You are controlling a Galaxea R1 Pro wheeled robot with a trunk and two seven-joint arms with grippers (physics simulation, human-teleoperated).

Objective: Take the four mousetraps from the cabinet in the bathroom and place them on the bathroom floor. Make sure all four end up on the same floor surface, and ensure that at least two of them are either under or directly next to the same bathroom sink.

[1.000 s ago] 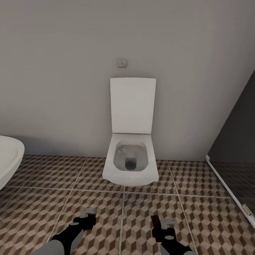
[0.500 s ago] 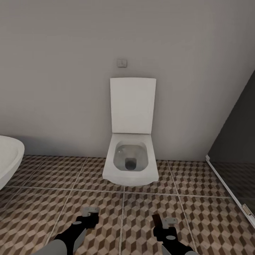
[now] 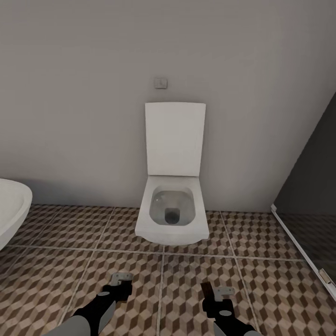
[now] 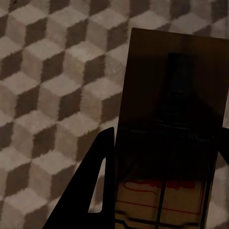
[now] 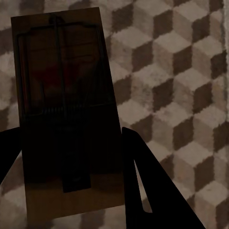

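While I've got the head cam pointed at the far wall, what I see dead centre is a white toilet [image 3: 172,212] with its lid [image 3: 174,138] flipped up against the grey wall [image 3: 93,93], and a small flush plate [image 3: 160,82] on the wall above it. Off to the left edge there's a curved white rim of a basin or tub [image 3: 11,207], can't say which from this angle, and on the right a dark glass panel [image 3: 310,205] with a pale frame running down to the floor. The bathroom floor [image 3: 261,289] with its cube-pattern tiles runs under everything. Both arms poke in at the bottom of the head view: left gripper [image 3: 120,279] and right gripper [image 3: 219,293], each hanging above the tiles with something small and greyish at the tip. The wrist cams make that clearer. On the left wrist cam the left gripper's dark fingers [image 4: 93,191] sit on either side of a mousetrap [image 4: 167,143], a flat board with the wire spring and a red mark, so it's clamped on that one, with tile pattern behind it. Same deal on the right wrist cam: the right gripper's fingers [image 5: 148,186] flank the other mousetrap [image 5: 67,114] and grip it by its edges, board flat to the camera, with the tiles behind it. Both traps look pretty dark in shadow.
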